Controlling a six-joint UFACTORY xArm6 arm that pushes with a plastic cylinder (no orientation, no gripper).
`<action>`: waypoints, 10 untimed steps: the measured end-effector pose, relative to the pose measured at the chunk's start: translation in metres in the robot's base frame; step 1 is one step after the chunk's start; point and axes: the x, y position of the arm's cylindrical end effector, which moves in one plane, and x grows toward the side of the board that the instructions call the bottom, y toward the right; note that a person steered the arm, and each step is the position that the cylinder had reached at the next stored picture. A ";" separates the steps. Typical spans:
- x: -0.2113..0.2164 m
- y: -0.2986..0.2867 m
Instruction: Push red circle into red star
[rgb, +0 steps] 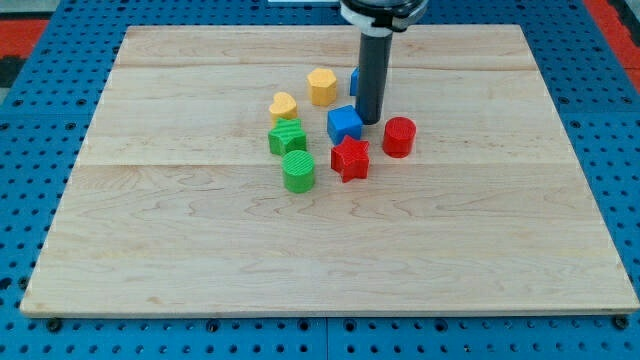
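Note:
The red circle (399, 136) sits on the wooden board, right of centre. The red star (350, 158) lies just to its lower left, a small gap apart. My tip (369, 121) is at the end of the dark rod, above and left of the red circle and just right of the blue cube (344, 124). It is close to the blue cube and apart from the red circle.
A second blue block (354, 81) is partly hidden behind the rod. A yellow hexagon (322, 86) and a yellow heart (284, 105) lie to the upper left. A green block (287, 138) and a green cylinder (298, 171) lie left of the star.

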 end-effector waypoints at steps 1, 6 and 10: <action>-0.004 -0.019; -0.016 0.083; -0.021 -0.008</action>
